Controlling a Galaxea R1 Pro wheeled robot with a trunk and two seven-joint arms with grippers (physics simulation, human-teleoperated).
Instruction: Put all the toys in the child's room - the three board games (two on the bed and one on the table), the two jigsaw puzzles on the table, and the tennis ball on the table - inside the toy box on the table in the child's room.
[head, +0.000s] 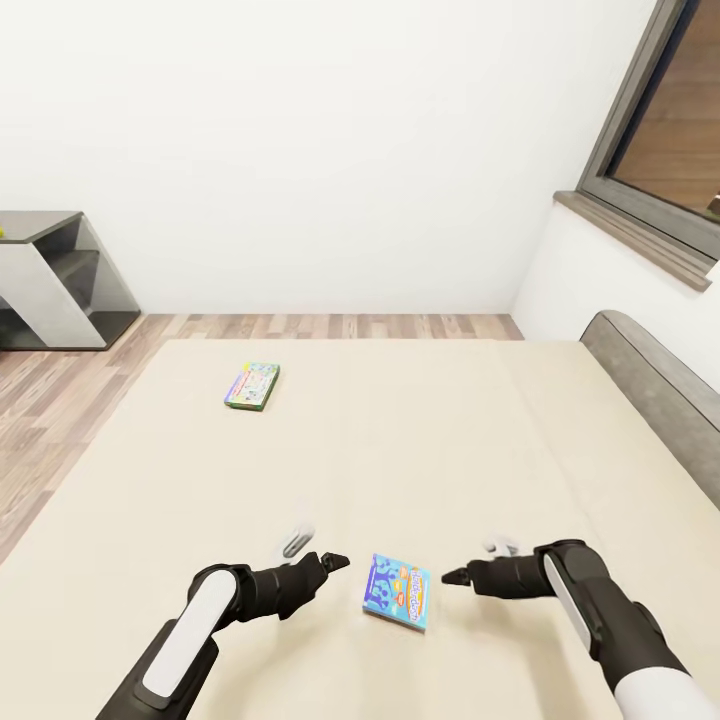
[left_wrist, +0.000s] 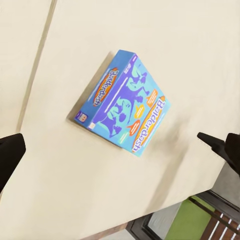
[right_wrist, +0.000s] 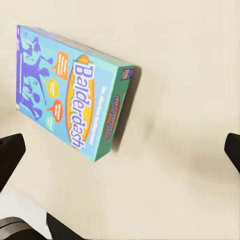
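A blue Balderdash board game (head: 397, 592) lies flat on the cream bed (head: 420, 440), near its front edge. My left gripper (head: 337, 563) hovers just left of it and my right gripper (head: 453, 577) just right of it, both open and pointing at the box without touching it. The left wrist view has the box (left_wrist: 123, 105) ahead of the spread fingers (left_wrist: 11, 154). The right wrist view shows the same box (right_wrist: 70, 92) between wide-apart fingertips (right_wrist: 10, 152). A second, green board game (head: 252, 386) lies farther back on the bed's left side.
A grey stepped shelf (head: 62, 282) stands at the far left on the wood floor (head: 50, 400). The grey headboard (head: 655, 385) borders the bed's right side under a dark-framed window (head: 665, 130). White walls close the room behind the bed.
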